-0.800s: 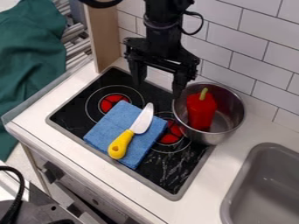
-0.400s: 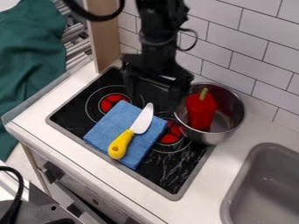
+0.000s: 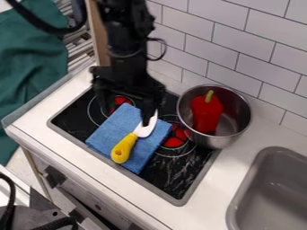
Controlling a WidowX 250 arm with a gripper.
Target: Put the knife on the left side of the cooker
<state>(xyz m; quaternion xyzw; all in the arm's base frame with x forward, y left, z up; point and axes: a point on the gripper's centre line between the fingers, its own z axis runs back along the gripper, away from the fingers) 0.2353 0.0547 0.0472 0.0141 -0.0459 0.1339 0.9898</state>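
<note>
Knife [image 3: 135, 135] lies on the blue cloth [image 3: 105, 136] atop the cooker [image 3: 169, 179], yellow handle toward the front edge. My tool [image 3: 127, 117] has swung leftward in view and down, its fingers spread, one now overlapping the blade's tip. I judge I'm lining up a grasp, which must come before any leftward carry.

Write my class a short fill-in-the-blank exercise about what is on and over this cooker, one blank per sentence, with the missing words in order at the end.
1. The knife lies on a blue ______.
2. The knife's handle is ______ in colour.
3. The red pepper is inside the metal ______.
4. The black gripper is ______, with its fingers apart.

Missing words: cloth; yellow; bowl; open.
</note>
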